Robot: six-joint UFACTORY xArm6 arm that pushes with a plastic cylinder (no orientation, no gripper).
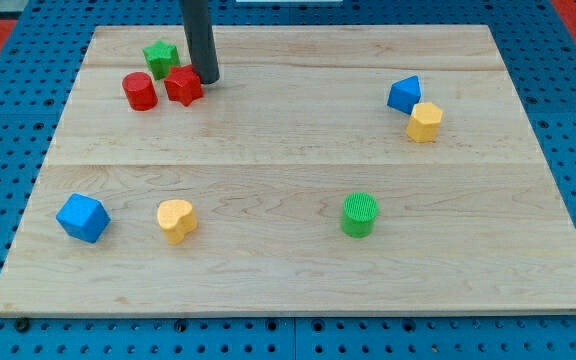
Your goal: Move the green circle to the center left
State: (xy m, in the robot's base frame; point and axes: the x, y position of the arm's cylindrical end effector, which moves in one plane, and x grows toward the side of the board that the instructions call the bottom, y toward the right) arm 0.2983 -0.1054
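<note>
My tip rests on the desk near the view's top left. There are no jaws on this arm, only the straight dark rod, so nothing is clenched or grasped. The rod comes down from the view's top edge and ends just beside the red star-like block, which lies at the tip's nine o'clock; whether the two touch I cannot tell.

Further out at nine o'clock from that block stands the red cylinder, just beside it. At about eleven o'clock from the tip, partly behind the red pair, sits the green star-shaped block, close to the rod's left side.

The green circle, a short ribbed cylinder, stands well apart from my tip, at roughly four o'clock from it, in the lower middle of the desk and a little toward the view's right. Nothing touches it.

At about three o'clock from the tip, far across the board, the blue block, of an angular shape, sits touching or almost touching the yellow hexagon-like block at its five o'clock.

Toward the view's bottom left, at about seven o'clock from the tip, lie the yellow heart-shaped block and, at its nine o'clock, the blue cube-like block, near one another but apart.
</note>
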